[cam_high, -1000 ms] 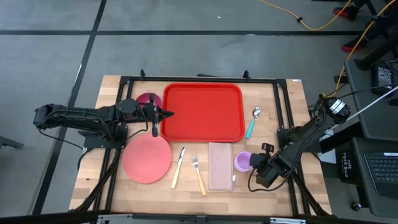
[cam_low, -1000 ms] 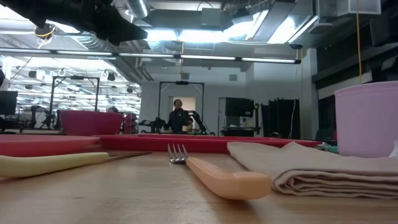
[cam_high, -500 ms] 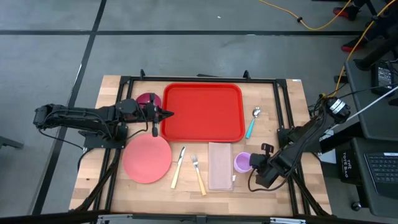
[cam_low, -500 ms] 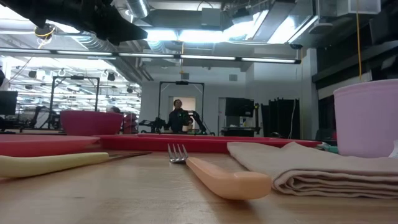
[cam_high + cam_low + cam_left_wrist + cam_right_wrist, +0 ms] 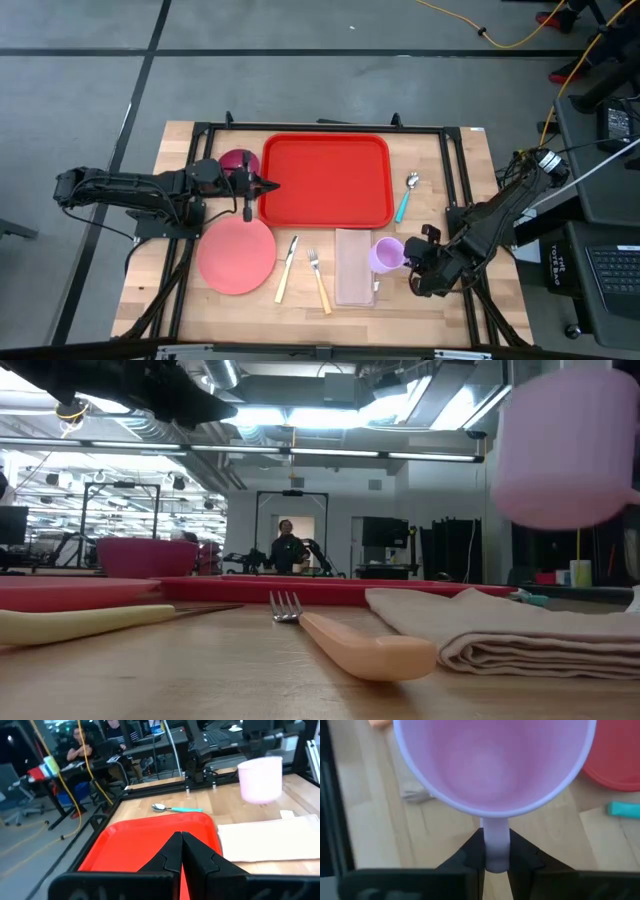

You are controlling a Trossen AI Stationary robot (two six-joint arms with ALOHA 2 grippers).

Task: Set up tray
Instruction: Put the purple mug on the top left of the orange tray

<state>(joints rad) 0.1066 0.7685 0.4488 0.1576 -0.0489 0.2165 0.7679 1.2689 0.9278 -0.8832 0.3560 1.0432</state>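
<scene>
Since the previous frames the lilac cup (image 5: pixel 387 254) has left the tabletop: in the low view it now hangs clear above the wood, where a second ago it stood beside the napkin, and from above it has shifted slightly toward the napkin. Tray (image 5: pixel 326 180): red, lies flat at the far middle of the table (image 5: pixel 440 310), nothing on it. Right gripper (image 5: pixel 414 260): near the table's right front, just right of the cup; jaws closed to a narrow gap, pinching the cup's handle (image 5: pixel 495 845) between the fingertips, cup mouth facing the wrist camera, cup interior bare. Left gripper (image 5: pixel 268 184): at the tray's left edge, fingers pressed together tip to tip, holding nothing; the wrist view shows the tips meeting in front of the tray's flat inside, whether they touch it I cannot tell. Left of the tray, a dark pink bowl (image 5: pixel 238 161), partly under the left arm. Right of the tray, a spoon (image 5: pixel 407 196) with teal handle. In front of the tray, left to right: round pink plate (image 5: pixel 236 255), knife (image 5: pixel 286 269) with cream handle, fork (image 5: pixel 319 279) with orange handle, folded pale napkin (image 5: pixel 354 266), all flat on the wood, apart from one another. A person (image 5: pixel 287 547) stands in the room far behind the table.
</scene>
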